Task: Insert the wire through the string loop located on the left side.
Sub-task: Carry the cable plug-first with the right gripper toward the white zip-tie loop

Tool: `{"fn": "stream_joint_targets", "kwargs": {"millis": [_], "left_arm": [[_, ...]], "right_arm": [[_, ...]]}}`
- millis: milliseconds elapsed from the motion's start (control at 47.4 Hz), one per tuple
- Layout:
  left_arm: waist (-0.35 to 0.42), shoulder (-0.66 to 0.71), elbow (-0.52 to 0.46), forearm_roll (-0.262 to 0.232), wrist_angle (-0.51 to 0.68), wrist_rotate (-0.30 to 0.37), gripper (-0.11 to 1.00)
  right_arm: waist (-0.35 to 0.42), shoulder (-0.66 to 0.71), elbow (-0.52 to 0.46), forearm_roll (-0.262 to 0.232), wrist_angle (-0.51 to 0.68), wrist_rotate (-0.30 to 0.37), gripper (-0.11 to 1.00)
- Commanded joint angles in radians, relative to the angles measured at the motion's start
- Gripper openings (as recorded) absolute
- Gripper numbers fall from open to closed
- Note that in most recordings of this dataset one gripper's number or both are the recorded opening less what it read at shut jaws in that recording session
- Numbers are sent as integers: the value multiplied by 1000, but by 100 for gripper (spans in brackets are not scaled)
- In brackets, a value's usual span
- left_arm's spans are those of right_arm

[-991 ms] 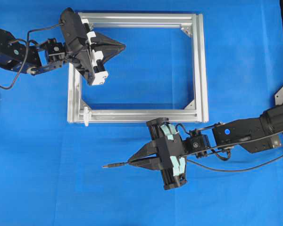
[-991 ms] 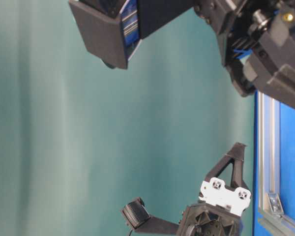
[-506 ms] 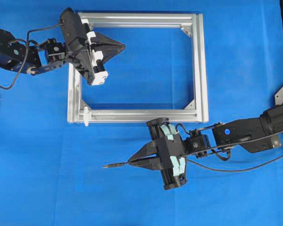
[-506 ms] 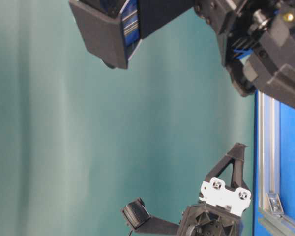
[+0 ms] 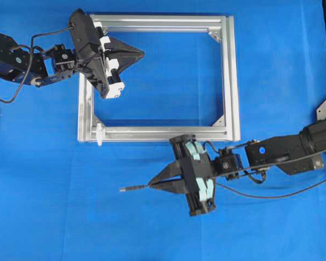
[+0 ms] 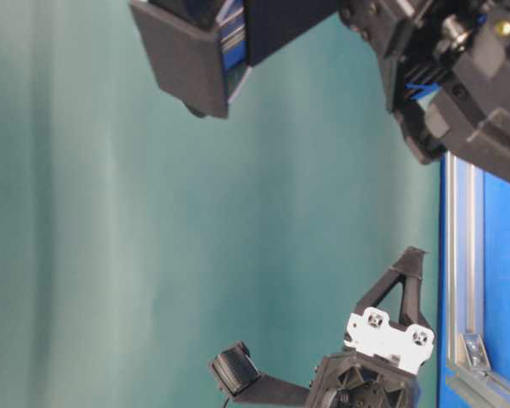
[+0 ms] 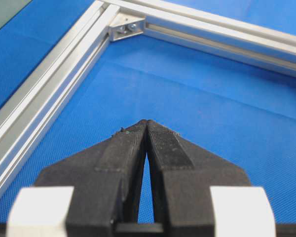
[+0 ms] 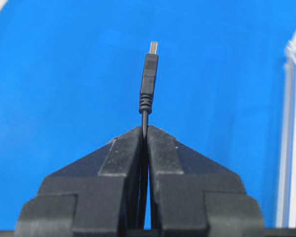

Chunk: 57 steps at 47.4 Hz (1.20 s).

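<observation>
Two sets of jaws are in view, both closed. The right gripper [image 5: 151, 185] has its jaws pinched on the wire [image 5: 135, 188], gripping the thin black cable just behind the plug, so that the plug and its short metal tip stick out past the fingertips, pointing toward the left of the overhead view. From the right wrist camera the plug [image 8: 148, 78] stands straight out beyond the closed fingers [image 8: 123, 158]. Behind the gripper the wire trails away toward the right edge of the overhead view.

The left gripper [image 5: 142, 53] has its jaws pressed together on nothing, hovering over the blue surface inside the aluminium frame [image 5: 230, 76], near the frame's top left corner.

The string loop [image 5: 99, 134] is a small white tie at the frame's lower left corner, on the bottom rail. The plug tip lies below that rail and slightly to the right of the loop, clearly apart from it. The frame rests flat on the blue desk [image 5: 43, 206].
</observation>
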Motion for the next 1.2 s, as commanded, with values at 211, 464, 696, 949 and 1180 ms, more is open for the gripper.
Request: {"fn": "stream_joint_targets", "kwargs": {"millis": [211,464,696,949,1180], "left_arm": [[0,-31,-8,2,-5,-2,0],[0,-31,-8,2,-5,-2,0],[0,-31,-8,2,-5,-2,0],[2,-31,-9,3,-5,-2,0],[0,-31,-11,3,-5,-3,0]], "right_arm": [[-110,-64,35,-15,-6,-2,0],[-195,-81,63,-49,-5,-20,0],[-213,-81,63,-49,-5,-43,0],[-213,-81,60,-49,-5,-43,0],[-213,-54,23,-51,-5,-46,0]]}}
